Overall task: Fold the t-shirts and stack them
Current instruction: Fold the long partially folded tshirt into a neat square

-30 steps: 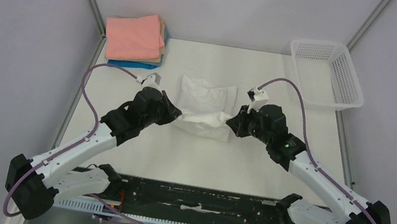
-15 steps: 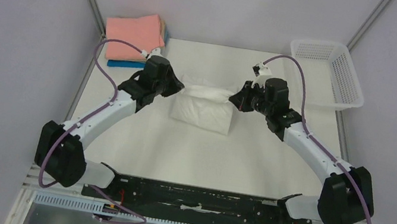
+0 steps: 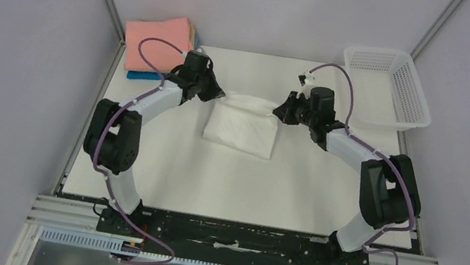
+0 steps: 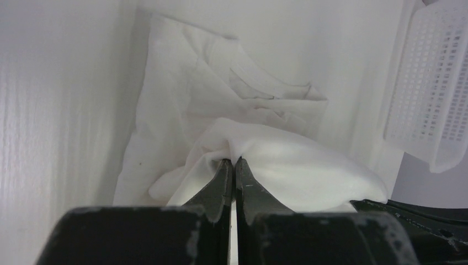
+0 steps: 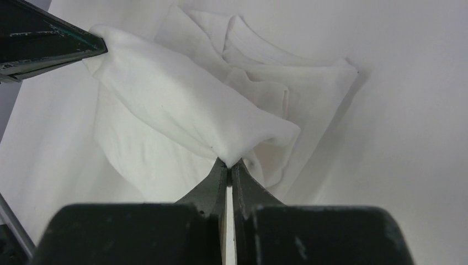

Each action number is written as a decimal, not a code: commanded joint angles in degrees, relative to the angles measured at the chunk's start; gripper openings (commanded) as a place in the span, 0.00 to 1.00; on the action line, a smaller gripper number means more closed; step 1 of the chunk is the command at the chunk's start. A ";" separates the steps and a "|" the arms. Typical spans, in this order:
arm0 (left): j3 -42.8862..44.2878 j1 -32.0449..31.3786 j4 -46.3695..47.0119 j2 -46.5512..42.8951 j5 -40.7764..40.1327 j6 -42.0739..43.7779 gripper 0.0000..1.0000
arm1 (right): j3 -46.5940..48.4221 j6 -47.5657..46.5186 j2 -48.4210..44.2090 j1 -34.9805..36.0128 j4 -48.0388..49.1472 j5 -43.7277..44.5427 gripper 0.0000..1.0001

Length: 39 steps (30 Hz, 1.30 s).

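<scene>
t-shirt (image 3: 243, 128) edge now farther back, left tool (image 3: 222, 93), right tool (image 3: 277, 111) clamped.

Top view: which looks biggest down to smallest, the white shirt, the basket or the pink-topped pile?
1. basket
2. white shirt and pink-topped pile: these look about alike, and the left arm covers part of the pile.

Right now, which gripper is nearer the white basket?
Right. The right gripper, jaws shut on the white t-shirt, is left of the basket with bare table between; the left gripper pinches the shirt's other corner, farther left, beside the folded stack.
</scene>
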 commanded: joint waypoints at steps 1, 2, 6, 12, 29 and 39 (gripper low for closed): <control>5.98 2.95 2.09 6.40 5.18 2.80 0.02 | 2.42 -1.82 5.70 -1.12 8.56 -0.49 0.00; 7.39 3.67 2.12 8.43 7.15 2.82 0.02 | 3.32 -2.40 7.66 -1.28 9.34 -0.68 0.02; 14.02 5.49 -0.69 14.47 9.62 3.61 0.50 | 6.52 -0.38 13.08 -3.03 12.66 -0.33 0.35; 22.67 6.26 -8.91 16.24 12.08 6.65 0.80 | 5.69 -2.74 9.42 -3.45 9.37 -1.62 0.98; 25.55 1.69 -2.23 25.74 17.07 7.43 0.83 | 1.04 7.24 15.16 -0.87 36.60 -14.24 0.98; 32.36 1.86 -11.41 35.24 8.80 4.81 0.83 | 20.50 6.67 37.22 -0.99 19.77 -4.42 0.98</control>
